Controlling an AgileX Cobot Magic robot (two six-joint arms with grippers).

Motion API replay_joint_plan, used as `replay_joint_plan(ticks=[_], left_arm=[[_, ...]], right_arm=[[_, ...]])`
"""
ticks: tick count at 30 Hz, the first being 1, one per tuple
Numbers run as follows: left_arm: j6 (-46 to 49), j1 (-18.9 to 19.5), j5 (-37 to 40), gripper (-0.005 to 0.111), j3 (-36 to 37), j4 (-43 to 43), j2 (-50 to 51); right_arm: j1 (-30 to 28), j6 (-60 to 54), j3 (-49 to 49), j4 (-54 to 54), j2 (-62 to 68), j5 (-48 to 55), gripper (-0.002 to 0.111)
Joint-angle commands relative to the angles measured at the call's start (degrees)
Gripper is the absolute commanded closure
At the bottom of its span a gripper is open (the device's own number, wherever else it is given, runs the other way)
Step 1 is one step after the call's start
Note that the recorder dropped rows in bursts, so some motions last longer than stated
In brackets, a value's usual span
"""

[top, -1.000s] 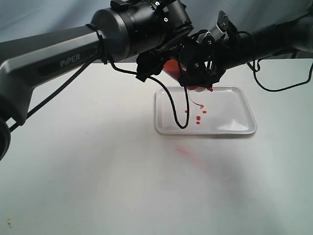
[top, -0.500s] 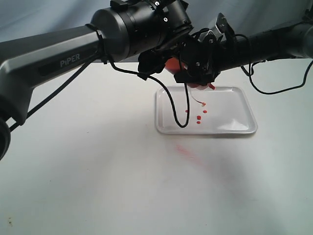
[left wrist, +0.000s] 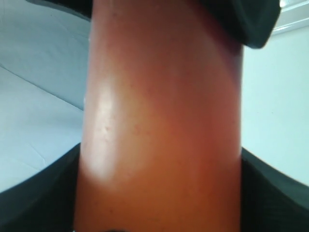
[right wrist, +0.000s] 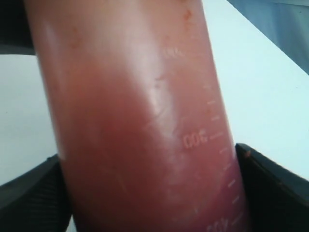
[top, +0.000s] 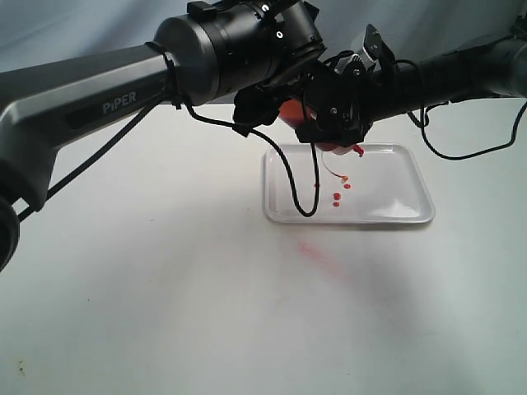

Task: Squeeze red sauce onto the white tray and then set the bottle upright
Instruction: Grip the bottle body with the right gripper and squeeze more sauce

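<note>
The bottle (top: 288,113), red-orange and translucent, hangs tilted above the white tray (top: 395,206), its red nozzle (top: 356,151) pointing down over the tray's far side. My left gripper (left wrist: 159,188) is shut on the bottle (left wrist: 159,116), with black fingers (left wrist: 43,193) against both sides. My right gripper (right wrist: 152,188) is also shut on the bottle (right wrist: 130,121), and its fingers (right wrist: 275,183) press the wall. Small round drops of red sauce (top: 336,198) lie on the tray's left half.
A faint pink smear (top: 317,253) marks the white table in front of the tray. A black cable (top: 298,193) loops down from the left arm over the tray's left end. The right arm's cable (top: 461,148) hangs beyond the tray at the right.
My right gripper has closed in on the bottle. The nozzle has stayed at about the same height above the tray. The left gripper's hold is unchanged.
</note>
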Motion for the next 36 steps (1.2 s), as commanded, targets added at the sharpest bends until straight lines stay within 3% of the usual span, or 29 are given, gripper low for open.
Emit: replay_joint_plan(ticks=[1,15,24,36], left_arm=[[-1.66,-0.2,-2.44,0.107,-0.69,0.97,-1.28],[-0.31,-0.2,-1.12,0.107,-0.69,1.4,-1.28],[0.79,0.04,-1.47,0.107,-0.69,5.7,-1.28],[0.78,0.13,-6.79,0.107,-0.69,5.85,-1.28]], right_arm=[[0.1,0.11,-0.25,-0.57,0.01,0.88,0.108],[0.1,0.27,-0.25,0.48,0.01,0.79,0.108],[0.1,0.27,-0.25,7.47,0.01,-0.16,0.108],[0.1,0.27,-0.25,7.9,0.01,-6.36,0.108]])
